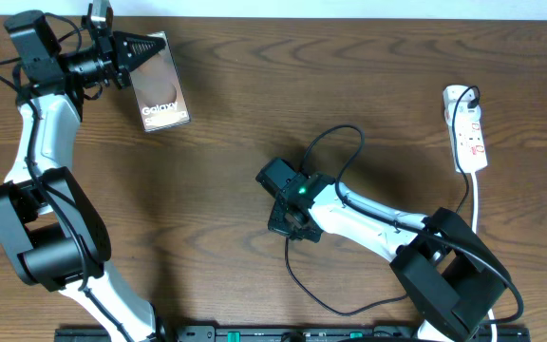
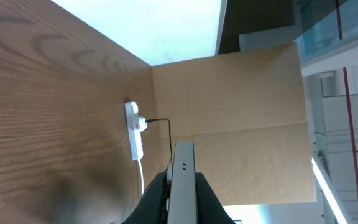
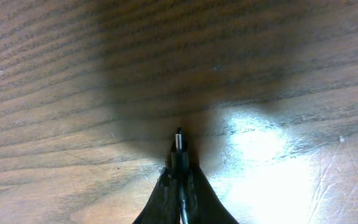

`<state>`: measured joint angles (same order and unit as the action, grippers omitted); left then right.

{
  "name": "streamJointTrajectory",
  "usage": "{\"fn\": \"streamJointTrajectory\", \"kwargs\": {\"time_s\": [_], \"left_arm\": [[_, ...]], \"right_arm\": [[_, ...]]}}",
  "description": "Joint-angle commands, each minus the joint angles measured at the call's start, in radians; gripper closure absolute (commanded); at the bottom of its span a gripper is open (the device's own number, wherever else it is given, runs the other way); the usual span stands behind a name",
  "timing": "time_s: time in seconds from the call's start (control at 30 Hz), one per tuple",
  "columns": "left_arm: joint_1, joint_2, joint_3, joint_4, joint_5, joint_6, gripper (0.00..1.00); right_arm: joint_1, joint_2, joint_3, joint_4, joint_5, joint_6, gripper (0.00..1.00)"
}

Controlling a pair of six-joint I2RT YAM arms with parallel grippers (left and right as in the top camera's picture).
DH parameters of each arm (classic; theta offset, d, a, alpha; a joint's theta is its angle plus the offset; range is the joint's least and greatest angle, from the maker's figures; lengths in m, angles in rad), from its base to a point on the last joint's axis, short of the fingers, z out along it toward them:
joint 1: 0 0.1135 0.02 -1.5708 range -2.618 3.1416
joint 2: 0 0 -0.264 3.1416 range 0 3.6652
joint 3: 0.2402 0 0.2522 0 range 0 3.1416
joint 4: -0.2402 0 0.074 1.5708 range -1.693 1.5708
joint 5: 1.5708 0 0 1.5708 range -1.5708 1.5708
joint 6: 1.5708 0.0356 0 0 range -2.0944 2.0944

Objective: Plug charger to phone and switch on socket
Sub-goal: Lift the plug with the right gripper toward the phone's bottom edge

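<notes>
My left gripper (image 1: 148, 52) at the table's far left is shut on the top end of the phone (image 1: 162, 95), a pale slab with white lettering. In the left wrist view the phone's grey edge (image 2: 183, 168) stands pinched between my two black fingers. My right gripper (image 1: 291, 224) is low over the table's middle, shut on the charger's small black plug tip (image 3: 179, 140), which pokes out just above the wood. The charger's thin black cable (image 1: 335, 138) loops in front of that arm. The white socket (image 1: 466, 128) lies at the far right with a black plug in its top end.
The socket (image 2: 134, 130) also shows far off in the left wrist view, before a brown cardboard wall (image 2: 229, 118). A white cord (image 1: 476, 204) runs from the socket toward the front edge. A second cable loop (image 1: 316, 294) lies near the front, by the right arm's base.
</notes>
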<state>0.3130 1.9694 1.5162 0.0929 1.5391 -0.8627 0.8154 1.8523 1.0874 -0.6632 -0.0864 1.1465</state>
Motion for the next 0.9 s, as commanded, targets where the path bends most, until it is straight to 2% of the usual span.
{"fn": "streamJointTrajectory", "kwargs": {"time_s": [0.0, 0.1, 0.2, 0.3, 0.43, 0.53, 0.7, 0.87], "left_arm": [[0.004, -0.010, 0.001, 0.002, 0.020, 0.005, 0.93], [0.004, -0.010, 0.001, 0.002, 0.020, 0.005, 0.93], [0.004, -0.010, 0.001, 0.002, 0.020, 0.005, 0.93], [0.004, -0.010, 0.001, 0.002, 0.020, 0.005, 0.93], [0.004, -0.010, 0.001, 0.003, 0.021, 0.005, 0.93], [0.004, -0.010, 0.001, 0.003, 0.021, 0.005, 0.93], [0.004, -0.010, 0.001, 0.003, 0.021, 0.006, 0.93], [0.003, -0.010, 0.001, 0.003, 0.020, 0.006, 0.93]], "right_arm": [[-0.005, 0.033, -0.001, 0.009, -0.001, -0.029, 0.99], [-0.020, 0.033, -0.001, 0.043, -0.122, -0.082, 0.99], [-0.058, 0.033, -0.001, 0.145, -0.373, -0.176, 0.99], [-0.103, 0.033, -0.001, 0.352, -0.716, -0.316, 0.99], [-0.172, 0.033, -0.001, 0.650, -1.044, -0.349, 0.99], [-0.216, 0.033, -0.001, 0.711, -1.086, -0.367, 0.99], [-0.324, 0.039, -0.002, 0.713, -1.130, -0.501, 0.99], [-0.436, 0.087, -0.002, 0.829, -1.278, -0.501, 0.99]]}}
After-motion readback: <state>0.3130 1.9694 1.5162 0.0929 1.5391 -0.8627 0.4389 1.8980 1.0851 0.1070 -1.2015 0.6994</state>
